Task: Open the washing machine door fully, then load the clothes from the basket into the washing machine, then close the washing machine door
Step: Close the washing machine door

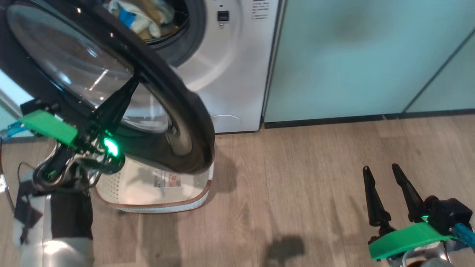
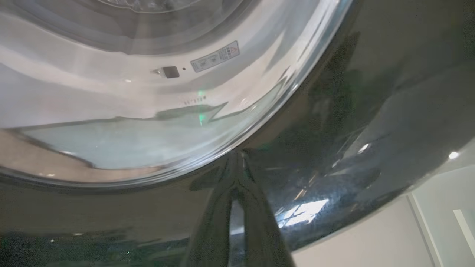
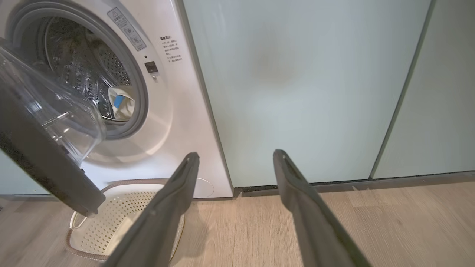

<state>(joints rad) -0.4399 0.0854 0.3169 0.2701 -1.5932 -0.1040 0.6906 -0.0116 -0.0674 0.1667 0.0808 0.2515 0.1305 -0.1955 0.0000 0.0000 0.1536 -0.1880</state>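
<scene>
- The washing machine door (image 1: 185,107) stands partly open, swung out at an angle from the front of the washing machine (image 1: 230,74), with its bulging glass window towards the drum.
- From the right wrist view the door (image 3: 37,159) hangs out over the basket (image 3: 111,218), which sits on the wooden floor (image 3: 371,222) just in front of the machine (image 3: 178,111).
- The left gripper (image 1: 133,82) is up against the door's glossy outer face. Its two dark fingers are brought together, and their tips rest on the black ring right at the edge of the glass.
- Its own wrist view shows the same: the left gripper (image 2: 239,157) has its tips meeting, holding nothing, on the black surface of the door (image 2: 371,111).
- The clothes (image 1: 141,16) lie inside the drum, pale fabric with a blue patch, and they show through the opening (image 3: 120,102).
- The basket (image 1: 167,204) is partly covered by the door's lower edge in the head view, and the label (image 1: 167,180) on its floor is visible.
- The right gripper (image 1: 380,167) hangs low over the floor (image 1: 297,167), well apart from the machine, fingers spread wide and holding nothing.
- Its spread fingers (image 3: 236,154) point towards the pale green cabinets (image 3: 297,74).
</scene>
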